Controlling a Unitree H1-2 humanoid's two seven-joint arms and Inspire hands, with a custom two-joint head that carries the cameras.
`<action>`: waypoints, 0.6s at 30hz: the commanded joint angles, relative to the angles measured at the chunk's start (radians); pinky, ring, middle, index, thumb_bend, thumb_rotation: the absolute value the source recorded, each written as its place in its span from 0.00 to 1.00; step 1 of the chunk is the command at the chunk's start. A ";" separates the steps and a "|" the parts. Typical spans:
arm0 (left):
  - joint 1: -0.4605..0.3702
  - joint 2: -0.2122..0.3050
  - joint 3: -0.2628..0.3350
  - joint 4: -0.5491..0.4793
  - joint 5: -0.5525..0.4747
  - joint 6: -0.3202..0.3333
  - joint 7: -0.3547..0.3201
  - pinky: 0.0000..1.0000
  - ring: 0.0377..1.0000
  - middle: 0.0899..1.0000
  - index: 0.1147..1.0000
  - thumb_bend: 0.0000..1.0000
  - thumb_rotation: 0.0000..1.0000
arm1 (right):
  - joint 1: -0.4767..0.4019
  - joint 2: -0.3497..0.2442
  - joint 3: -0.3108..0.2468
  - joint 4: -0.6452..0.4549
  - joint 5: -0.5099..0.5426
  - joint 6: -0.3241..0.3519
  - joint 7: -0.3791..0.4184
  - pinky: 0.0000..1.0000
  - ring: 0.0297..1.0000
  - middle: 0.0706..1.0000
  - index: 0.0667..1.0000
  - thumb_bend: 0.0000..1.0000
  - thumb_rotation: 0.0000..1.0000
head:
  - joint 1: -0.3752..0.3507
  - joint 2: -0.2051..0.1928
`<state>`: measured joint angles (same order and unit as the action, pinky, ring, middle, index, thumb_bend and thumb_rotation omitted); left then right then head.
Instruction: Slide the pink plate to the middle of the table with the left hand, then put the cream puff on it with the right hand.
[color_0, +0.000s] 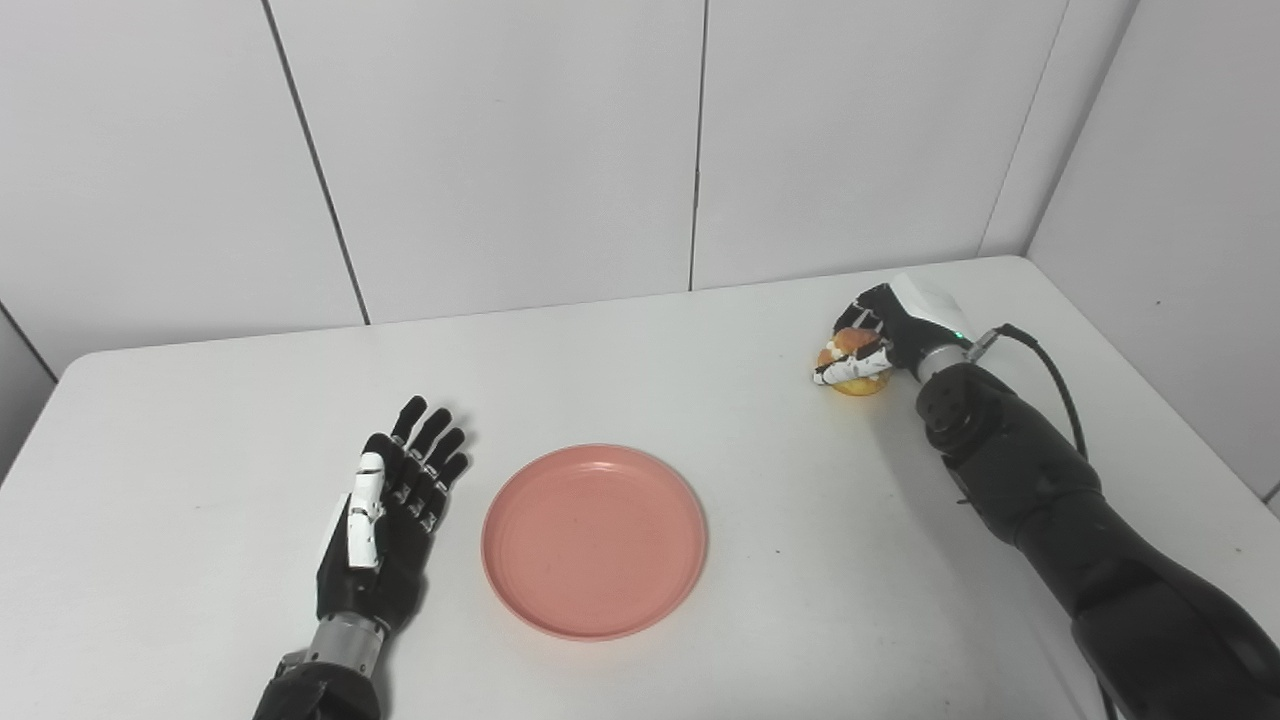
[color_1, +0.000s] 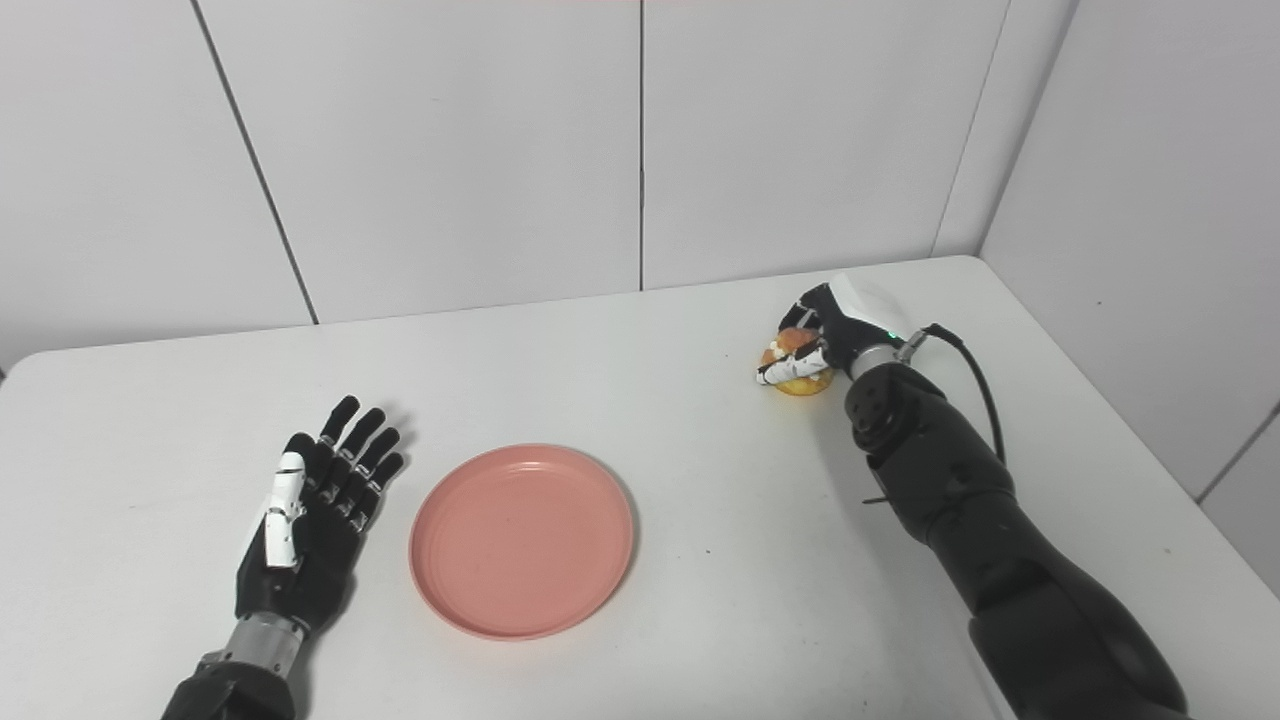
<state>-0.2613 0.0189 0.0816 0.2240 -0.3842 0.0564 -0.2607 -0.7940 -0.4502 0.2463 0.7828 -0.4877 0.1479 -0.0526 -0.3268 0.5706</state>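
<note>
White table with rounded corners sitting against grey panel wall. Pink plate lying flat near middle, toward front edge, nothing on it. Cream puff sitting on tabletop far right toward back, well apart from plate, right hand wrapping over it. Left hand lying just beside plate's left rim, fingers spread.

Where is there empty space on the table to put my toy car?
Bare white table lies behind the round pink plate, and between the plate and the right robot hand. It is crowded where that hand grips the golden cream puff. The open left robot hand sits beside the plate.
</note>
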 joint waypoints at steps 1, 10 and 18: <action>0.059 0.000 -0.004 0.044 0.022 0.042 0.023 0.96 0.95 0.94 0.94 0.41 1.00 | -0.038 -0.039 -0.023 -0.081 -0.004 0.022 -0.006 0.31 0.35 0.40 0.45 0.52 0.13 | 0.001 0.000; 0.058 -0.005 -0.007 0.048 0.023 0.039 0.027 0.96 0.94 0.93 0.93 0.42 1.00 | 0.008 -0.061 -0.054 -0.333 -0.022 0.069 0.042 0.28 0.33 0.37 0.45 0.52 0.14 | 0.008 0.004; 0.058 -0.015 -0.013 0.043 0.040 0.038 0.034 0.96 0.94 0.93 0.92 0.43 1.00 | 0.036 -0.047 -0.049 -0.545 -0.052 0.150 0.125 0.30 0.36 0.41 0.45 0.51 0.13 | 0.025 0.005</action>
<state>-0.2602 0.0114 0.0751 0.2196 -0.3654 0.0542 -0.2544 -0.7148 -0.4854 0.2069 0.2858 -0.5282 0.2928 0.0739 -0.3022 0.5752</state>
